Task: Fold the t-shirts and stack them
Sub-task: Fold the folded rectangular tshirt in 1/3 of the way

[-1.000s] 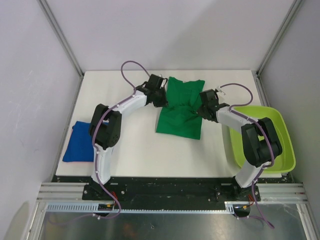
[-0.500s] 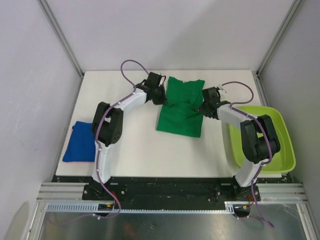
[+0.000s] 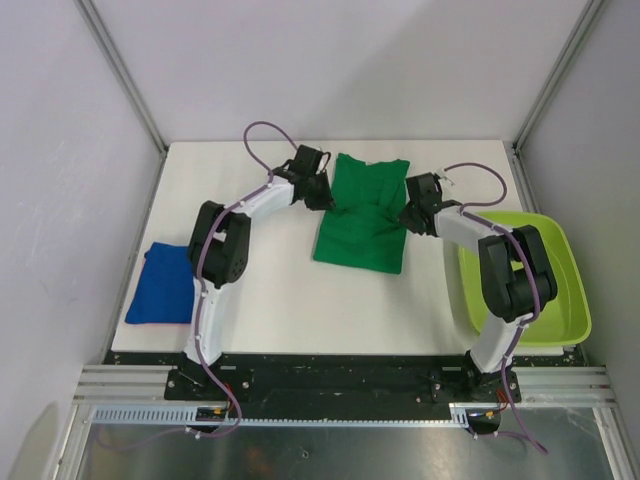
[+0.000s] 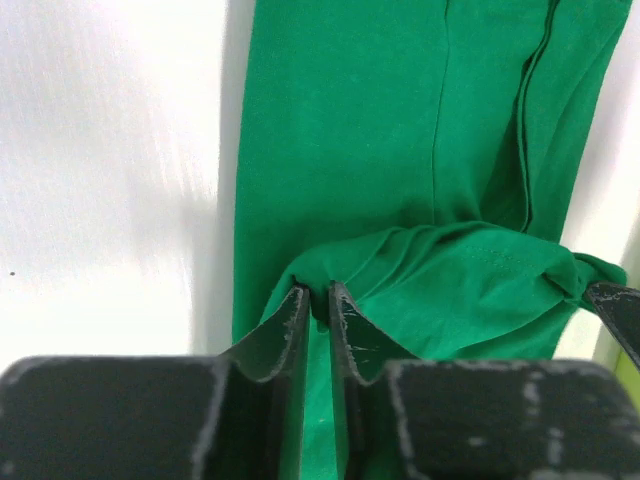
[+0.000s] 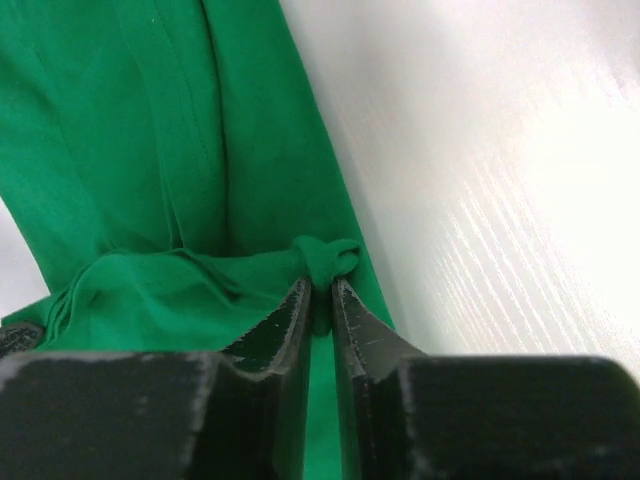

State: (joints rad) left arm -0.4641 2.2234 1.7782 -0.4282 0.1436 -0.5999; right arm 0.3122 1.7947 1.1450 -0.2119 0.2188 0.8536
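The dark green t-shirt [image 3: 362,215] lies in the middle of the white table [image 3: 290,300], partly folded, with a bunched ridge across its middle. My left gripper [image 3: 328,198] is shut on a pinch of its left edge [image 4: 330,270]. My right gripper [image 3: 402,220] is shut on a pinch of its right edge [image 5: 325,258]. Both hold the cloth just above the layer under it. The royal blue t-shirt [image 3: 160,285] with a pink edge lies folded at the table's left side, apart from both grippers.
A lime-green plastic tub [image 3: 530,280] stands at the table's right edge, beside the right arm. Grey enclosure walls and metal posts ring the table.
Both grippers moved toward the far side with the green cloth, carrying the fold line back. The shirt's near part has flattened. Little moved in the last half second.
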